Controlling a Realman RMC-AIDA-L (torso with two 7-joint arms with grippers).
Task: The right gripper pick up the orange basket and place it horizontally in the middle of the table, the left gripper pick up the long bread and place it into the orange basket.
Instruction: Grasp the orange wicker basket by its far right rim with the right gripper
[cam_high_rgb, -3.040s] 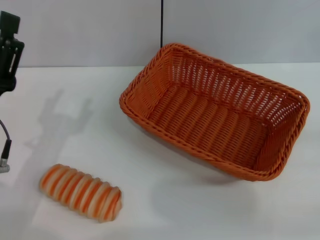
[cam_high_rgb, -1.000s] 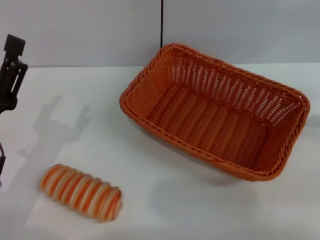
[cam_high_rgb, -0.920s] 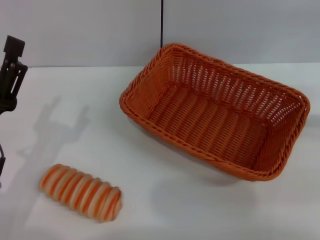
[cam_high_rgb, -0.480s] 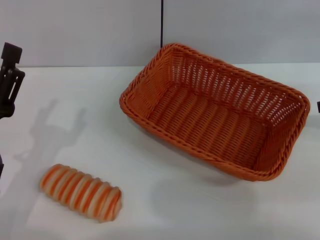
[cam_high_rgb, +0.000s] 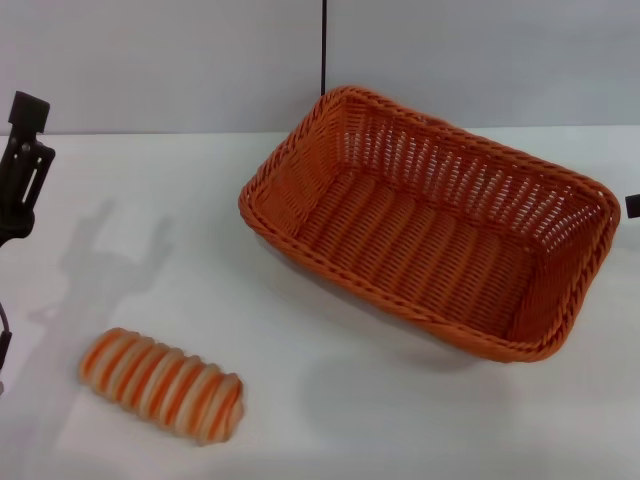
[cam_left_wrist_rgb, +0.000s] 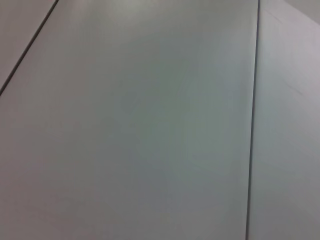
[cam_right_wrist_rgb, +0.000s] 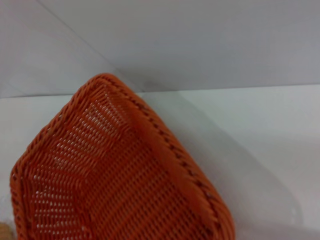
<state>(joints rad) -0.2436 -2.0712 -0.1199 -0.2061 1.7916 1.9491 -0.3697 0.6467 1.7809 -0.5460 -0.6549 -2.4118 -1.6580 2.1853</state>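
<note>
The table (cam_high_rgb: 330, 400) carried everything, and nothing on it had yet been gripped. The orange basket (cam_high_rgb: 430, 225) sat skewed toward the far right corner of the tabletop, one corner pointing at the far edge, its long sides running diagonally rather than level. That slant looked like the main hazard: a grasp on a single rim would probably let the wide basket swing or tip as it rose, and it could be set down still crooked instead of horizontally in the middle.

The left gripper (cam_high_rgb: 20, 165) hung above the left edge of the tabletop, well apart from the bread; its fingers were apart. Its cable trailed down the left edge, and in my judgement it might drag across the bread on a later reach.

The long bread (cam_high_rgb: 162, 385) lay near the front left corner, well apart from the basket. Being rounded and ridged, it seemed likely to roll or slip if pinched off-centre.

Only a sliver of the right gripper (cam_high_rgb: 632, 206) showed at the right edge, just beside the basket's rim; its finger state could not be told. A blind approach there could shove the basket away.
</note>
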